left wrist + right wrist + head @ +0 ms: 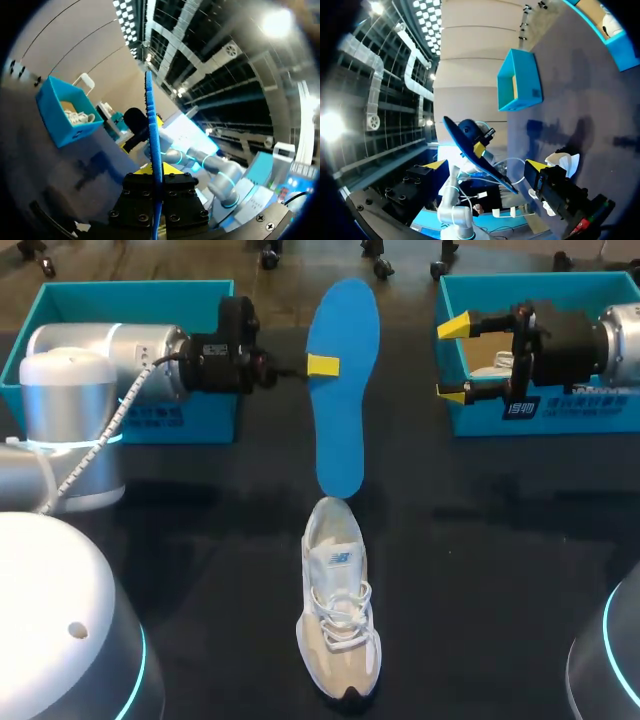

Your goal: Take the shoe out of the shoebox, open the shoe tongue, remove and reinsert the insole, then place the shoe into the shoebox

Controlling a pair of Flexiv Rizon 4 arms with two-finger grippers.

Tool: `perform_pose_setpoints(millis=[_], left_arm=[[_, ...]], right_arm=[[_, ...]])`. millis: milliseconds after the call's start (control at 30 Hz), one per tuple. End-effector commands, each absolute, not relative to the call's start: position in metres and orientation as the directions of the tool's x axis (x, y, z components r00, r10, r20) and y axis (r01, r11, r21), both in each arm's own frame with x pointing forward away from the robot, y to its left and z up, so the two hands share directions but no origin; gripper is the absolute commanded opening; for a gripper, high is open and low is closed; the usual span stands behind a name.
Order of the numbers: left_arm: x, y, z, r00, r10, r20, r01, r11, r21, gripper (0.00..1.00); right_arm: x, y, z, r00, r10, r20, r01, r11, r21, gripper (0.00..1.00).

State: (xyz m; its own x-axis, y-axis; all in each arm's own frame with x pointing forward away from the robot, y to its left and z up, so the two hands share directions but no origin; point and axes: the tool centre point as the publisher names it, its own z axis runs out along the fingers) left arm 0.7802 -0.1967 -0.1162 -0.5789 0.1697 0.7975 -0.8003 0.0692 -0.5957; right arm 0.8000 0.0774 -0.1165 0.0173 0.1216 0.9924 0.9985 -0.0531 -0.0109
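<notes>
My left gripper (322, 366) is shut on the edge of the blue insole (343, 390), holding it in the air above the table's middle. In the left wrist view the insole (152, 130) stands edge-on between the fingers of that gripper (158, 174). The white and beige shoe (338, 612) lies on the dark table just below the insole's lower end, toe toward the front. My right gripper (452, 360) hangs open by the right shoebox (560, 410), nothing between its yellow tips. From the right wrist view its gripper (485, 165) faces the insole (465, 142) and the shoe (563, 162).
A second blue shoebox (130, 300) stands at the back left behind my left arm, seen too as a shoebox (517, 80) in the right wrist view. Another white shoe (496, 365) lies inside the right box. Dark table surface (480, 570) spreads around the shoe.
</notes>
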Motion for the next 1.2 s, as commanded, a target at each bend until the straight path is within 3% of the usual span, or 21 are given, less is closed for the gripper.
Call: perform_pose_setpoints(millis=[33, 333, 533, 900, 1200], left_arm=[[0.781, -0.204, -0.131, -0.022, 0.165, 0.986, -0.993, 0.112, -0.04, 0.0], [0.783, -0.207, -0.148, 0.117, 0.132, 0.984, -0.993, 0.004, 0.118, 0.0], [0.785, -0.208, -0.151, 0.078, 0.13, 0.988, -0.996, -0.034, 0.084, 0.0], [0.797, -0.207, -0.16, 0.042, 0.113, 0.993, -0.996, -0.079, 0.051, 0.0], [0.806, -0.204, -0.164, -0.058, 0.119, 0.991, -0.997, -0.065, -0.05, 0.0]], right_arm=[[0.8, 0.079, -0.117, 0.018, 0.123, 0.992, 0.998, -0.054, -0.011, 1.0], [0.8, 0.079, -0.117, 0.018, 0.123, 0.992, 0.998, -0.054, -0.011, 1.0], [0.8, 0.076, -0.119, -0.023, 0.147, 0.989, 0.999, -0.031, 0.028, 1.0], [0.806, 0.075, -0.109, -0.045, 0.34, 0.939, 0.999, -0.002, 0.048, 1.0], [0.809, 0.079, -0.093, -0.049, 0.509, 0.86, 0.999, 0.016, 0.047, 1.0]])
